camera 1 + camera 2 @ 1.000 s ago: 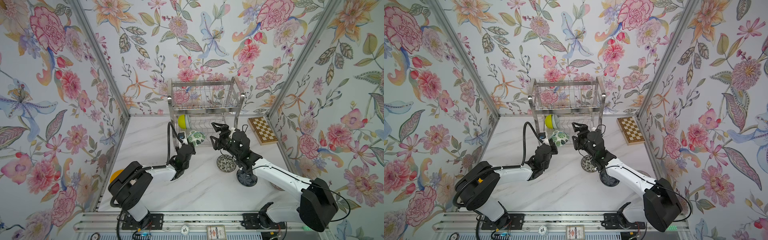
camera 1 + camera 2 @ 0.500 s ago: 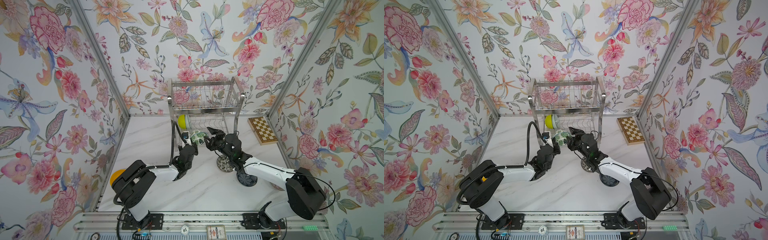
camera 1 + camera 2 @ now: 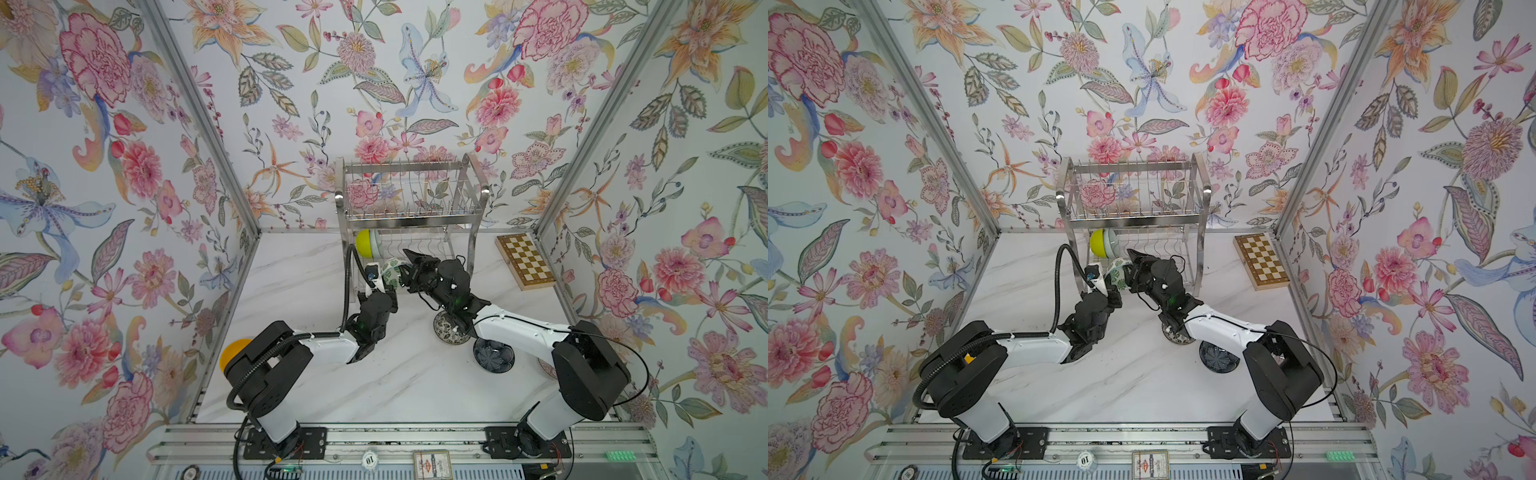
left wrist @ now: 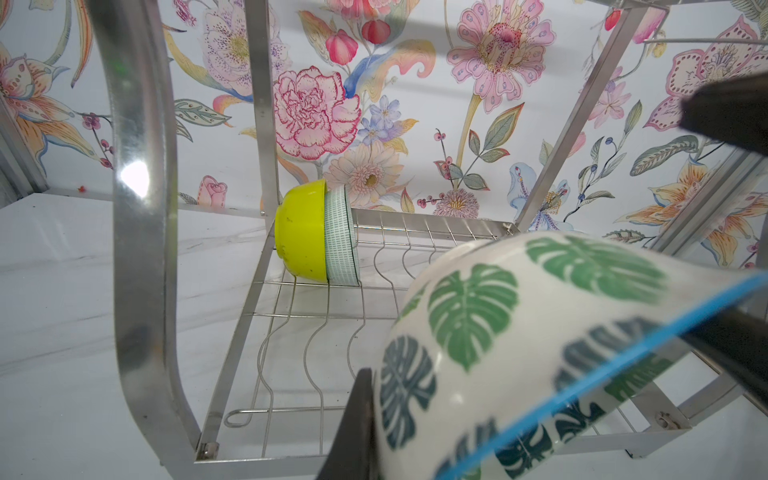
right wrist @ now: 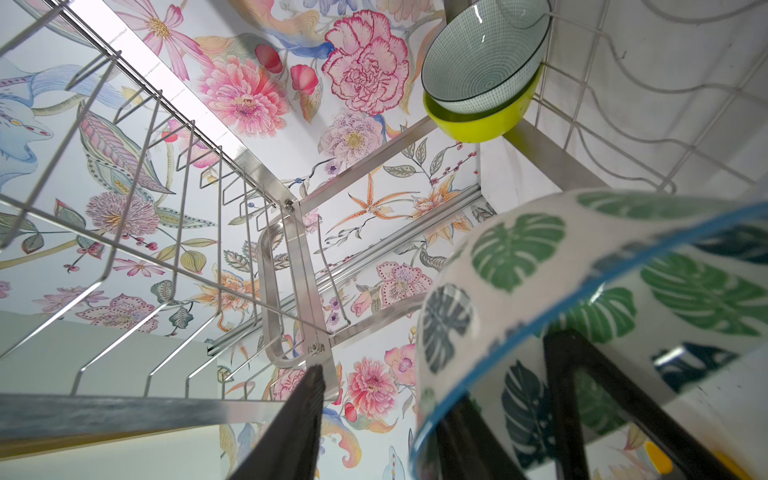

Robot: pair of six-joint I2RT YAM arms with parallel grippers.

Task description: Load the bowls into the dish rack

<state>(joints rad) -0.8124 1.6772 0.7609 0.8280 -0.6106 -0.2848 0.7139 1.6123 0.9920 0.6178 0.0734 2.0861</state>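
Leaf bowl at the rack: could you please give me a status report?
Left jaws shut on leaf bowl, held at dish rack's lower tier. Right jaws open beside its rim. Lime bowl and aqua bowl already slotted; nothing in the way.

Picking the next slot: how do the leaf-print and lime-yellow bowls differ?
The leaf-print bowl is white with green leaves and a blue rim; the lime-yellow bowl is plain. The left end effector holds the leaf-print bowl at the dish rack's front; the lime-yellow bowl stands on edge in the lower tier, a pale aqua bowl nested inside. Both are round bowls, neither sitting upright.
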